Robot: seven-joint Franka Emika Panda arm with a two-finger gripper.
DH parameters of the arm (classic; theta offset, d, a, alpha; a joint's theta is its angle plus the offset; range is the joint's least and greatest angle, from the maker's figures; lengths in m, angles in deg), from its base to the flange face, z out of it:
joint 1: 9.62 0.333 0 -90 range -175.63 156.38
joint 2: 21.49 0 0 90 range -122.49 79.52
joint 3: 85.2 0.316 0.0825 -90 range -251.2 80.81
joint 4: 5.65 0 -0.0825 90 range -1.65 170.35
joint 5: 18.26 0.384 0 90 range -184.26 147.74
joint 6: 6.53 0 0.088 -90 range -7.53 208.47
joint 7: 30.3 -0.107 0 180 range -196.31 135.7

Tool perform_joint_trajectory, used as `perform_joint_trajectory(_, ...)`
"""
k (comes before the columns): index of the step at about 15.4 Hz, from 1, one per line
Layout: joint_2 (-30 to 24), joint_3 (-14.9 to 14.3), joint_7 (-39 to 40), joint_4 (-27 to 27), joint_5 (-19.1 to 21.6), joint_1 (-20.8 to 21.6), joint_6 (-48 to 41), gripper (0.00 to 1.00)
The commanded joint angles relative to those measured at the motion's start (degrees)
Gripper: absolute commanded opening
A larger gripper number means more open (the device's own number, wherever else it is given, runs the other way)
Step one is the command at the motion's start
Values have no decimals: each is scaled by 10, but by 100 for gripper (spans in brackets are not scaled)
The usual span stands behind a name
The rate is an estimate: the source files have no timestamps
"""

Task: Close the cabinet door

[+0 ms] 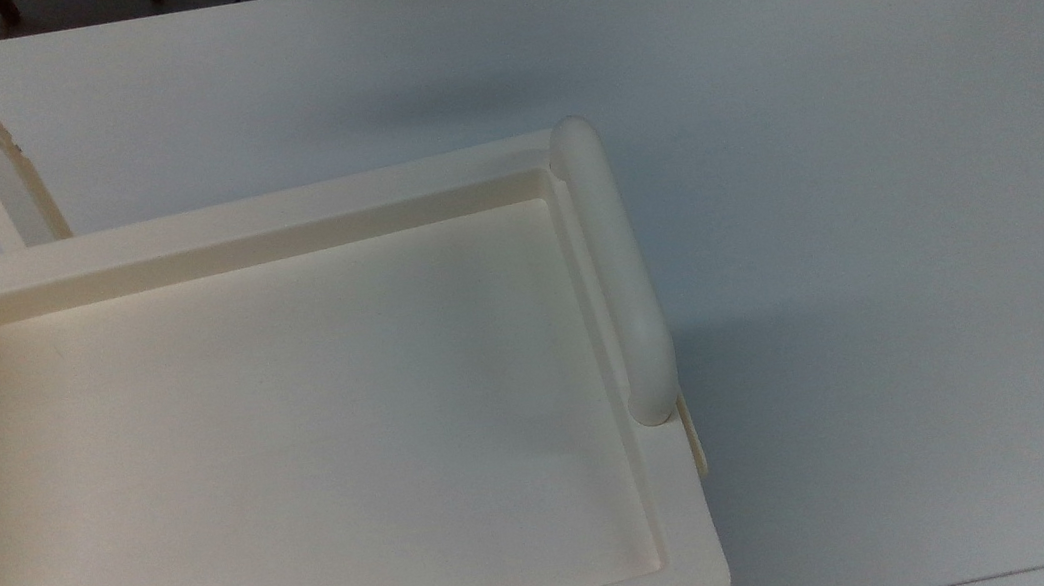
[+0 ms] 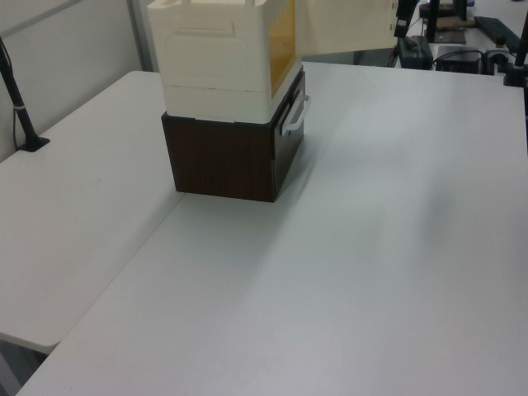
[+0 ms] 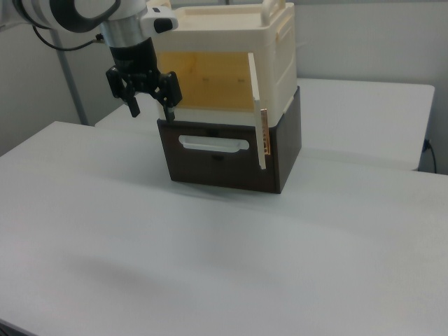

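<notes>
The cabinet door (image 3: 257, 110) stands swung wide open from the cream cabinet (image 3: 231, 52), which sits on a dark box (image 3: 231, 157) on the white surface (image 3: 210, 266), while the robot's hand (image 3: 148, 103), fingers spread and empty, hovers by the opening's far side, so the approach is likely under way and next it must reach the door's outer face and push.

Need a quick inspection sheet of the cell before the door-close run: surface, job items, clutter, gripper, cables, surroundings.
Surface: white table, bare around the stack.
Job's things: cream cabinet sits on a dark brown drawer unit; cabinet door swung open, edge-on in the right view, yellowish interior exposed.
Clutter: nothing seen.
Gripper: gripper open, fingers pointing down, holding nothing, in front of the cabinet opening at the right view's left, apart from the door.
Cables: black cable loops off the arm; more run by the dark stand at the left view's left edge.
Surroundings: grey partition walls; dark equipment beyond the table's far edge in the left view.
</notes>
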Motion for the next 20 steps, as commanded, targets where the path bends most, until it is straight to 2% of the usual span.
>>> perform_joint_trajectory(1,-12,-5,15,1,-1,-12,1,47)
perform_joint_trajectory(3,-13,-19,9,-6,1,-15,12,16)
perform_joint_trajectory(4,-13,-38,-8,-14,4,-14,17,5)
perform_joint_trajectory(5,-13,-59,-28,-24,10,-14,20,0)
perform_joint_trajectory(7,-12,-93,-54,-41,22,-12,51,0)
perform_joint_trajectory(9,-12,-125,-98,-41,29,-11,121,0)
perform_joint_trajectory(12,-6,-149,-160,-41,29,-14,199,0)
perform_joint_trajectory(16,24,-169,-249,-35,28,-15,288,0)
perform_joint_trajectory(20,70,-169,-263,-34,28,-28,319,0)
